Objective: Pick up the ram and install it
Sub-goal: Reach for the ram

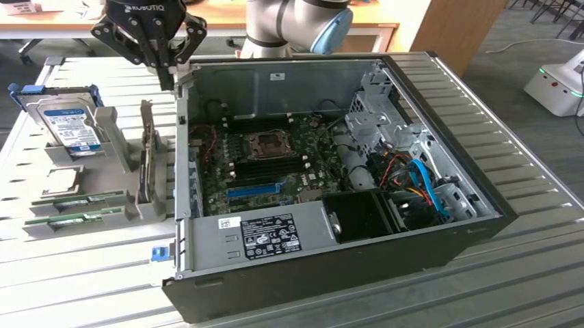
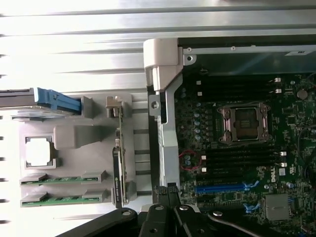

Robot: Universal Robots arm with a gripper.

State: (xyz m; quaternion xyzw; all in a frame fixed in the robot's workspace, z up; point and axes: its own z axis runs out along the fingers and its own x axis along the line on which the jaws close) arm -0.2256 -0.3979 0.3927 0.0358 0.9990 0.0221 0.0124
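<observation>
The gripper point(image 1: 166, 76) hangs high over the corner of the open computer case point(image 1: 474, 222) at the exterior view's left, fingers pressed together and carrying nothing. Both ram sticks point(image 1: 84, 201) lie side by side in the grey holder point(image 2: 74, 134), well apart from the gripper. This looks like the approach stage, with the pick not yet made. A grasp calls for parted fingers squared to one stick's long edges. The black memory slots point(image 1: 264, 166) appear empty.

Both ram sticks point(image 1: 84, 200) are green with small dark chips, in a pale grey holder point(image 1: 55, 231). The motherboard point(image 1: 306, 167) is dark green (one slot point(image 1: 253, 190) bright blue), the case point(image 1: 365, 273) black, the bench point(image 1: 529, 273) ribbed silver.
</observation>
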